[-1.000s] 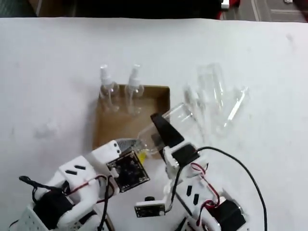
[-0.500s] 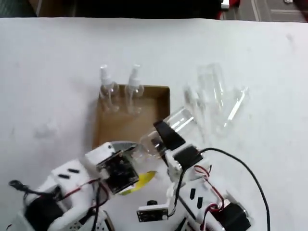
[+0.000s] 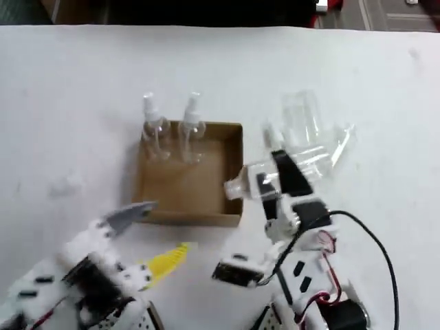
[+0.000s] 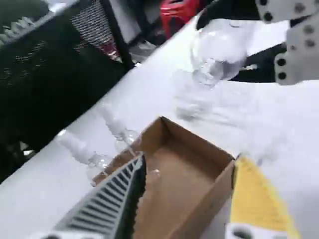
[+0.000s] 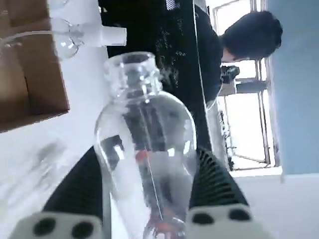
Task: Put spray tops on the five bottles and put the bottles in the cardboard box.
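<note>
Bottle point(image 5: 144, 142) between right fingers point(image 5: 215, 180), neck bare

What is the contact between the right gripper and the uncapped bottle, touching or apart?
Touching. The right wrist view shows the uncapped bottle clamped in the right gripper, a finger pressing each side.
</note>
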